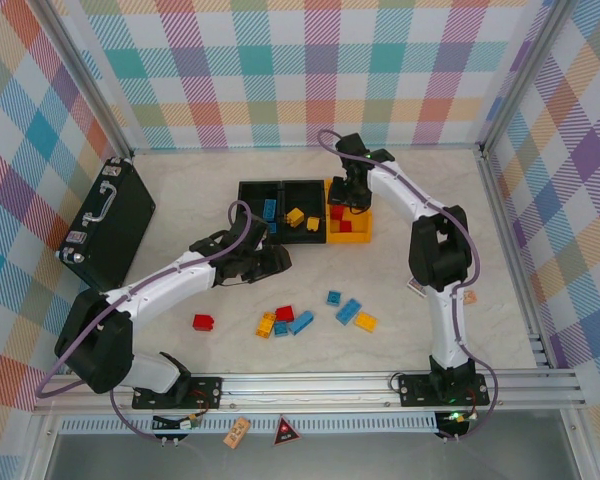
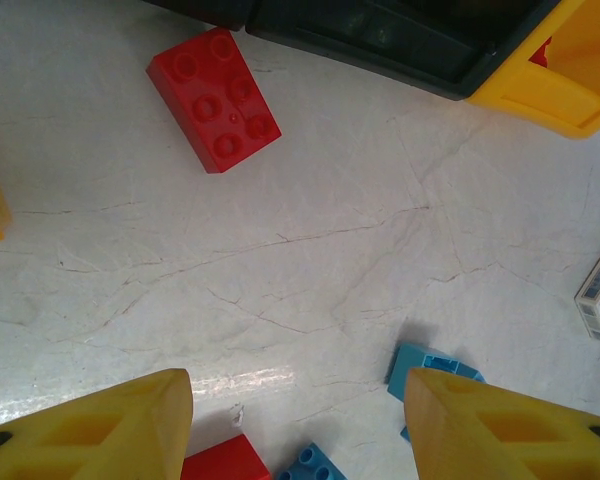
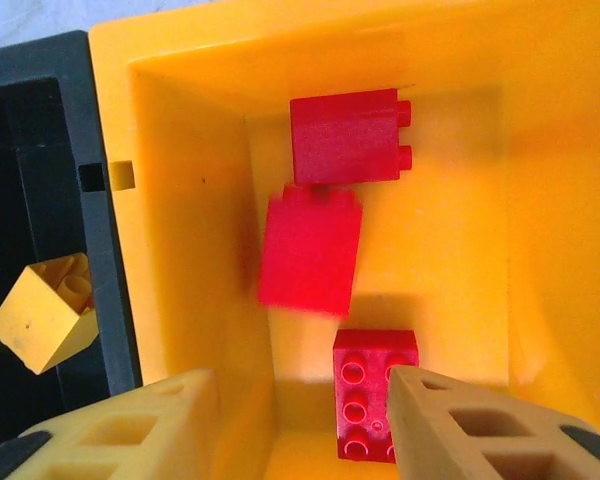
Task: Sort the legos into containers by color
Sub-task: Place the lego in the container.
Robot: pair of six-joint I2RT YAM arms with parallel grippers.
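Overhead view, front of pale marbled tabletop point(image 1: 180, 200): several loose small studded plastic bricks point(image 1: 301, 322) in red, blue, yellow-orange.

Just behind them the left gripper point(image 1: 276, 260) sits low, nr the bin row. On its wrist cam the yellow fingers point(image 2: 130, 425) stand moderately apart w/ nothing btwn. A red brick point(image 2: 213, 98) lies ahead, well clear.

Farther back: two black rectangular plastic bins point(image 1: 248, 190), then a yellow-orange plastic bin point(image 1: 366, 236), side by side.

The right gripper point(image 1: 348, 203) hangs over the yellow-orange bin, jaws partly apart, holding nothing. Three red bricks point(image 3: 345, 135) are inside past its tips, the middle one blurred. A yellow brick point(image 3: 45, 310) is in the adjacent black bin.
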